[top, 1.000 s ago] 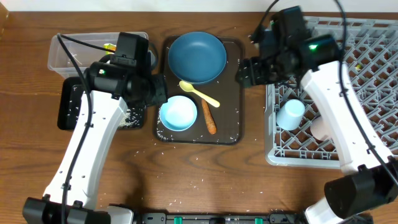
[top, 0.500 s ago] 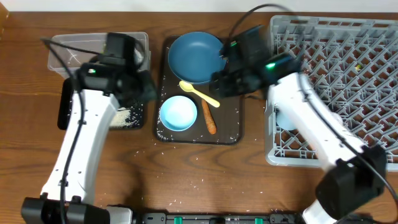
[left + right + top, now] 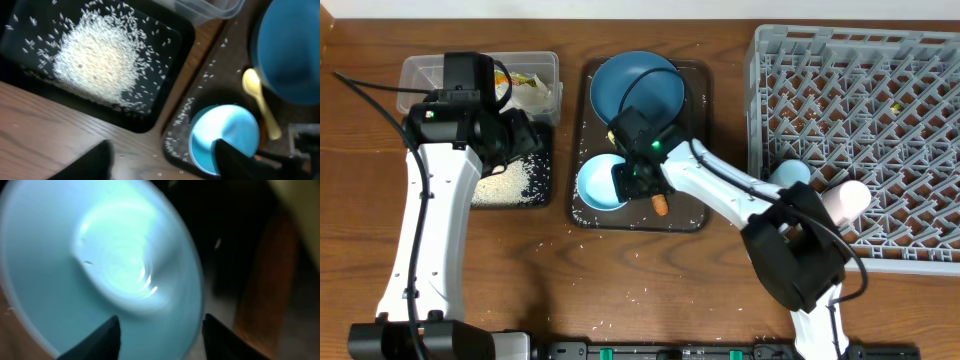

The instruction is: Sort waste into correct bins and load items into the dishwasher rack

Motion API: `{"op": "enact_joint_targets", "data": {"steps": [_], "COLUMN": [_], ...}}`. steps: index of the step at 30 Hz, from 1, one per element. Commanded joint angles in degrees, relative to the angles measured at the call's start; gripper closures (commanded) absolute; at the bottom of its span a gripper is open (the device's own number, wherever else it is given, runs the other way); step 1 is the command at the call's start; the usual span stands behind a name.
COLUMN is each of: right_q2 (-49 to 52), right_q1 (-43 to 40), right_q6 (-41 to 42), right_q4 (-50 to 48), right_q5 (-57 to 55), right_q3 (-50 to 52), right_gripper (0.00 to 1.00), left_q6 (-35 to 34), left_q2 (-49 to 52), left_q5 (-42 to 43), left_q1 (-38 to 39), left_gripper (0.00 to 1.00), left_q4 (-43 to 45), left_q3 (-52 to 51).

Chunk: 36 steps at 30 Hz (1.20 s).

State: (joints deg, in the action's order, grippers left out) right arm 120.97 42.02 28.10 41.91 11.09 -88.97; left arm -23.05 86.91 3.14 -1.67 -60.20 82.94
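Note:
The light blue-and-white bowl [image 3: 600,182] sits on the brown serving tray [image 3: 695,215], with the dark blue plate [image 3: 637,88] behind it and the orange carrot stick [image 3: 660,205] beside it. My right gripper [image 3: 628,178] is open right over the bowl's right rim [image 3: 100,265]: one finger is above the inside, the other outside, beside the stick [image 3: 265,295]. My left gripper [image 3: 523,138] is open and empty above the black tray [image 3: 542,195] holding rice [image 3: 100,60]. The yellow spoon [image 3: 260,100] lies by the plate. The clear tub [image 3: 425,72] holds wrapper and tissue.
The grey rack [image 3: 860,140] fills the right side. A light blue cup [image 3: 788,175] and a pale pink cup [image 3: 847,197] lie in its front left part. Loose rice grains are scattered on the brown tray and on the wooden table in front.
My right arm has swung left from the rack across the brown tray to the bowl. My left arm has drawn back and left, uncovering the rice in the black tray.

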Motion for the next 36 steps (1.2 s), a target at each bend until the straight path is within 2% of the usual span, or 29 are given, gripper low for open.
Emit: {"op": "enact_joint_targets", "data": {"steps": [1,3,7,13,19,23,27,29,31,36], "right_q2": [0.7,0.7,0.6,-3.3,-15.8,-25.9,-31.7,-32.0,-31.3,-26.8], "right_q1": [0.5,0.5,0.1,-1.2,-5.2,-10.5,-17.0,-19.8,-22.4,-27.6], "right_q6": [1.7,1.7,2.1,1.3,-1.4,-1.6,-1.6,-1.6,-3.9,-16.5], "right_q4": [-0.7,-1.0,-1.0,1.3,6.3,9.0,9.2,8.7,7.0,-2.6], "right_q5": [-1.0,-1.0,-1.0,-1.0,-7.5,-23.4,-51.1,-60.8,-64.9,-63.5], "right_q3": [0.3,0.3,0.2,-0.5,-2.2,-2.2,-2.2,-2.2,-2.1,-2.1], "right_gripper": [0.62,0.79,0.99,0.99,0.99,0.99,0.99,0.99,0.99,0.99], "left_q6": [-0.4,-0.4,-0.4,-0.4,-0.4,-0.4,-0.4,-0.4,-0.4,-0.4], "left_q2": [0.3,0.3,0.3,0.3,0.3,0.3,0.3,0.3,0.3,0.3], "left_q5": [-2.8,-2.8,-2.8,-2.8,-2.8,-2.8,-2.8,-2.8,-2.8,-2.8], "left_q1": [-0.3,-0.3,-0.3,-0.2,-0.2,-0.2,-0.2,-0.3,-0.3,-0.3], "left_gripper": [0.20,0.17,0.12,0.09,0.07,0.03,0.02,0.02,0.02,0.02], "left_q4": [-0.2,-0.2,-0.2,-0.2,-0.2,-0.2,-0.2,-0.2,-0.2,-0.2], "left_q3": [0.0,0.0,0.0,0.0,0.0,0.0,0.0,0.0,0.0,0.0]}}
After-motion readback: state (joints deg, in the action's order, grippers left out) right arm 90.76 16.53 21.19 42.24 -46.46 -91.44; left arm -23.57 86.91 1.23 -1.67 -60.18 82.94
